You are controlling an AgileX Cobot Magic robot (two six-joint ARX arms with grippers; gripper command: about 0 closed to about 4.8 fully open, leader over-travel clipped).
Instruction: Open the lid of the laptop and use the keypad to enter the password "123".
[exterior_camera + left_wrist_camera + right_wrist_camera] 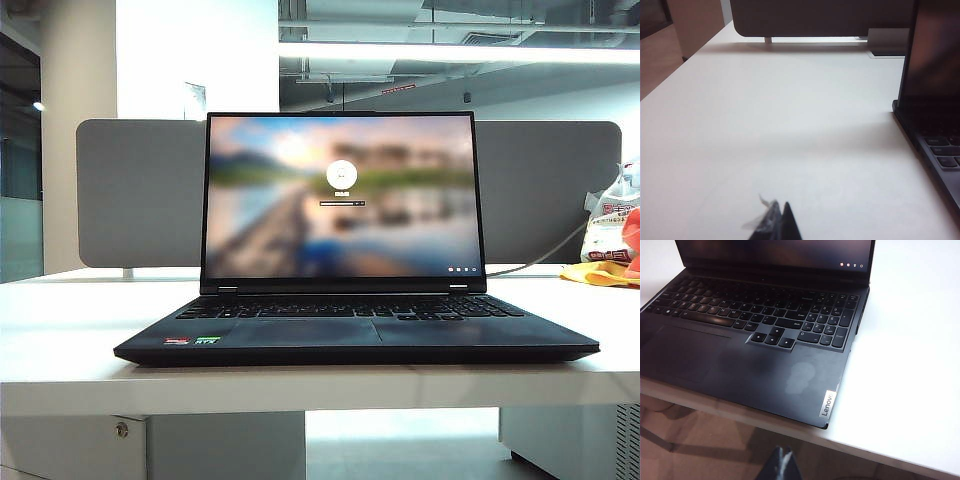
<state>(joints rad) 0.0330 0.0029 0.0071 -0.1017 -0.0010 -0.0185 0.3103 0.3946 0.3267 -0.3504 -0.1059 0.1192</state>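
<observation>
Left tool (777,222) and right tool (781,465) both closed, empty.

Left of laptop (355,330): bare counter (765,140); left hand (777,225) over it.
Behind laptop: upright lid (342,195), grey divider (140,190).
Right of laptop: bare counter, a bag farther right; right hand (781,467), shut, off its front corner.

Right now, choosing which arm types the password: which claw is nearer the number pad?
The right claw, shut, off the laptop's front corner by the number pad. The left claw hovers over bare table beside the opposite edge.
</observation>
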